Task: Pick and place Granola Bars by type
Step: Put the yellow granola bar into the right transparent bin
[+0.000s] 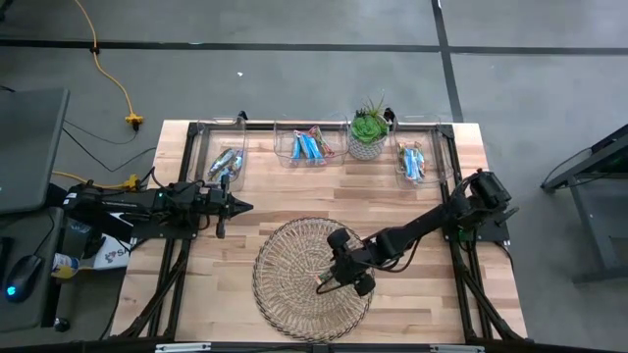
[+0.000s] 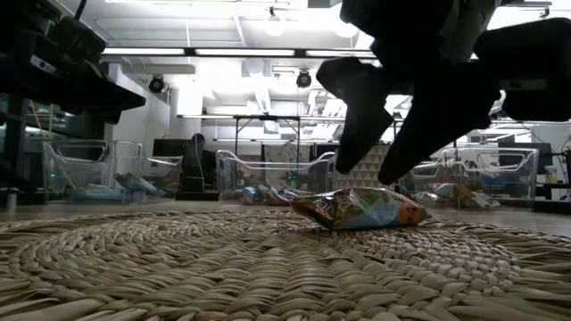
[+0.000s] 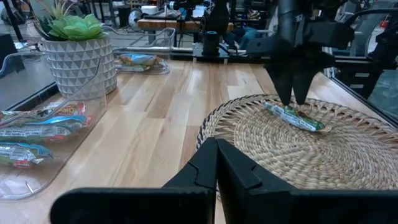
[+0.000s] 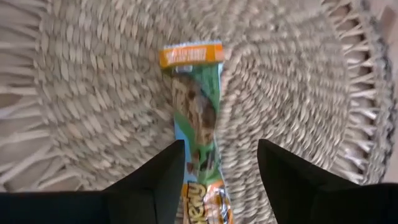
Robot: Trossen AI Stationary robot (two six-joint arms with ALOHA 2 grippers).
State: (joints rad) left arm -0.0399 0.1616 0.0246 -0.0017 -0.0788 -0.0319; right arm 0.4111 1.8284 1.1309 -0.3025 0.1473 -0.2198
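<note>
1. Woven wicker is noted as the material of the round mat [image 1: 312, 279] lying at the 6 o'clock side of the table [image 1: 265, 176]; a single green-and-orange granola bar [image 4: 198, 118] lies flat on it, toward the mat's 3 o'clock half.
2. The right gripper [image 1: 339, 281] is held directly over that bar, jaws spread, one finger on either side of the wrapper; in the low view the fingertips [image 2: 352, 152] are seen just above the bar [image 2: 361, 210], not touching it.
3. The left gripper [image 1: 235, 206] is parked at the 9 o'clock side of the table, jaws pressed together, holding nothing.
4. Step in hand, as judged: the pick of the last bar on the mat. The next move calls for a short straight descent and a closing across the bar's narrow width.
5. Three clear bins are set along the 12 o'clock edge: a left bin [image 1: 226, 162], a middle bin [image 1: 306, 145] and a right bin [image 1: 412, 162], each already holding bars. Which bin suits this bar cannot be told with certainty.
6. A potted plant [image 1: 369, 132] stands between the middle and right bins; a carry toward either is judged to need clearance from it.
7. Open table is seen between mat and bins.
</note>
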